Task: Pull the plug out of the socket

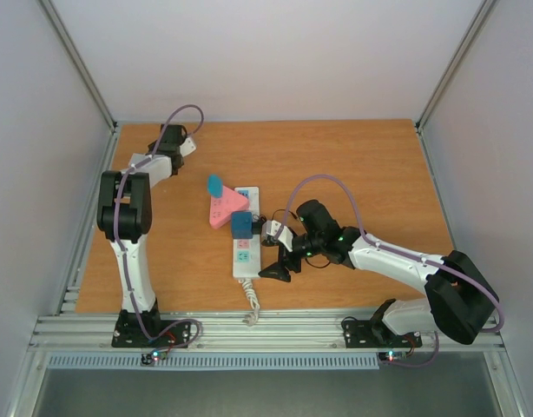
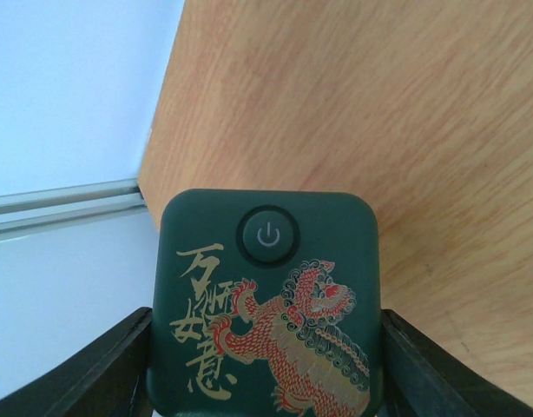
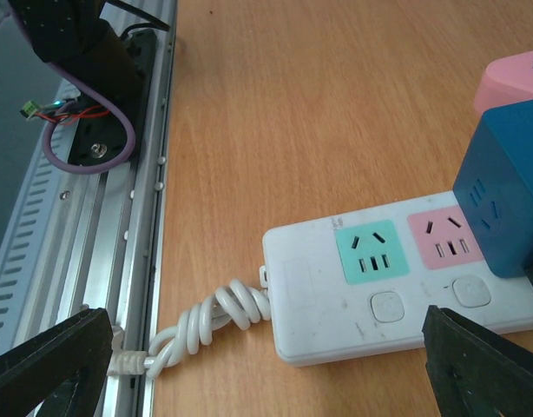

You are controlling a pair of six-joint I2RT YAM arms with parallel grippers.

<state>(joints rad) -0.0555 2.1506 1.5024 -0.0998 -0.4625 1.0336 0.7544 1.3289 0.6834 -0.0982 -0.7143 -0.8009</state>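
The socket (image 1: 246, 243) lies in the middle of the table (image 1: 353, 174), cord toward the arms, with a blue plug (image 1: 241, 225) seated in it and a pink block (image 1: 223, 208) just beside it on the left; the right gripper (image 1: 279, 263) hangs spread wide by the socket's near end, grasping nothing. The left gripper (image 2: 265, 373), at the far left corner, clasps a green device (image 2: 266, 295).

One socket (image 1: 246, 248), perhaps three plugs (image 1: 241, 224)
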